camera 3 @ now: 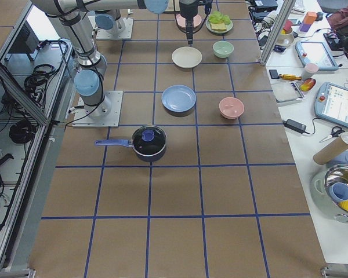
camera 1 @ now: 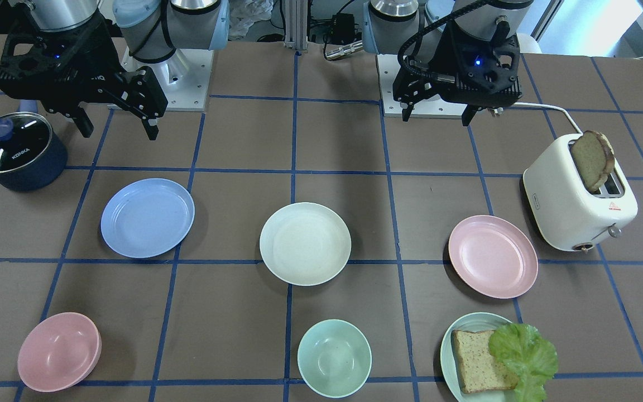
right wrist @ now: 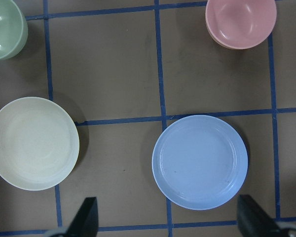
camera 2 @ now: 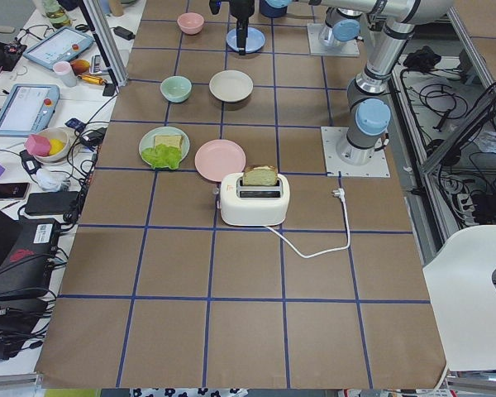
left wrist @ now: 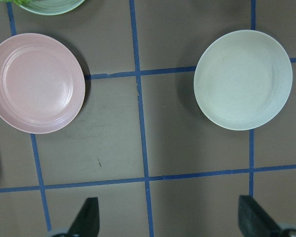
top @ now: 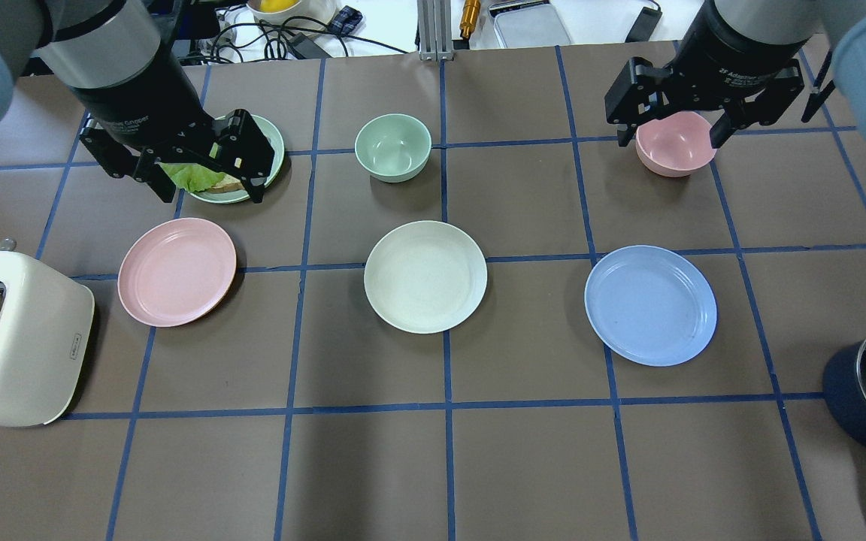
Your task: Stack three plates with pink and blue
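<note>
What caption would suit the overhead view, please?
Unstacked row: pink plate, cream plate, blue plate; left gripper, right gripper open above.

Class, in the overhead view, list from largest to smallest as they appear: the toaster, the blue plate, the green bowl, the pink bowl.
1. toaster, though the frame edge cuts it
2. blue plate
3. green bowl and pink bowl: they look alike, so unranked
</note>
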`<state>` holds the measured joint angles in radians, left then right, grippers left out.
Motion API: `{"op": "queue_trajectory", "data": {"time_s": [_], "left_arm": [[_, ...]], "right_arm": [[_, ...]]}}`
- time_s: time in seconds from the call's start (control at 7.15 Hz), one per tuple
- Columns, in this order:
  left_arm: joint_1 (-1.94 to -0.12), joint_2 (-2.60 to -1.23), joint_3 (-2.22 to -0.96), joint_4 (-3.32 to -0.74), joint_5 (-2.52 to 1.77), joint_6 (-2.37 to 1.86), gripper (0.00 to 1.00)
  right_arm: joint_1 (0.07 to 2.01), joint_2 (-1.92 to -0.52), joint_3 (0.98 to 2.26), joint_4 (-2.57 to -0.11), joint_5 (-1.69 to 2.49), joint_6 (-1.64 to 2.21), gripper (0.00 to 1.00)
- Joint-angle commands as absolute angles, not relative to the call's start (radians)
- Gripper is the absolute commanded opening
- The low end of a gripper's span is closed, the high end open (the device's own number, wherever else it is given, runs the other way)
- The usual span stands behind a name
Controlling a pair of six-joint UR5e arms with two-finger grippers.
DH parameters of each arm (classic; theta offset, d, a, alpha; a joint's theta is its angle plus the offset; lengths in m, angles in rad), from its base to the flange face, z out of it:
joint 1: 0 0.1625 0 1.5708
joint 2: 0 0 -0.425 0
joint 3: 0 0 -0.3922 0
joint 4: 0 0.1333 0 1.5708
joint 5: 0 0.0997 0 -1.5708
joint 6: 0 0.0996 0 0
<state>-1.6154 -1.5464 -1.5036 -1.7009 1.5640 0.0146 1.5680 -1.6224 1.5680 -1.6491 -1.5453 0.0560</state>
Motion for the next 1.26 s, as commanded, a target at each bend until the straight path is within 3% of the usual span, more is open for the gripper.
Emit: {"op": "queue_trajectory", "data": {"time_s": [0.0, 1.12], "left_arm": [[-1.611, -1.546, -1.5, -1.704, 1.568, 0.017, 1.0], [-1.603, -1.545, -1.503, -1.704, 1.568, 0.025, 1.0]], "right_arm": [[1.565, -1.62, 1.568, -1.644, -1.548, 0.057, 1.0], [1.552, -1.612, 1.571, -1.608, -1.549, 0.054, 1.0]]}}
